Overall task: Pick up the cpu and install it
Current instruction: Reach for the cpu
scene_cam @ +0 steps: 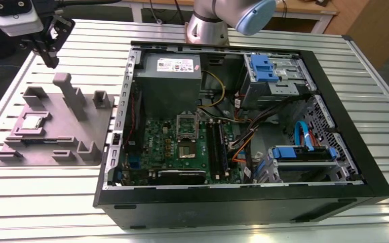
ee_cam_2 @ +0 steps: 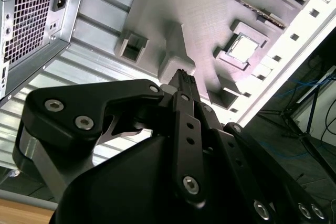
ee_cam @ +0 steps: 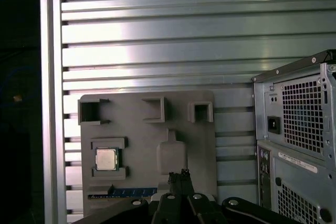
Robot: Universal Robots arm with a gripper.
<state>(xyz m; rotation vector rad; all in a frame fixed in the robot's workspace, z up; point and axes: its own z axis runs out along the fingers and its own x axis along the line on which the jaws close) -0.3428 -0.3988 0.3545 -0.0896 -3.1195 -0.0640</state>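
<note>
- Near the table [scene_cam: 46, 202] edge at the exterior view's left, the cpu [scene_cam: 34, 121] lies flat in a square pocket of a grey tray [scene_cam: 66, 136], beside the open case [scene_cam: 248, 202].
- Over the tray's far end, by its tall post [scene_cam: 69, 93], the gripper [scene_cam: 50, 63] hangs well apart from the cpu. Its jaws are clenched together on nothing, as both wrist views show.
- Risk, as I judge it: clenched jaws cannot take the chip. Coming down like that would press on its metal top or on the pocket walls.
- Risk: the post stands between the gripper and the pocket, so a low sweep could strike it and shove the tray.
- Risk: the chip is thin and flat, so an off-centre grip may tilt or drop it. At the socket [scene_cam: 186, 136], a tilted or wrongly turned chip could seat badly and harm the contacts. The case wall and the cables crowd that spot too.
- Writing: a white label [scene_cam: 174, 65] sits on the power supply [scene_cam: 167, 86]. Its print and any marks on the cpu's top are too small to read.
</note>
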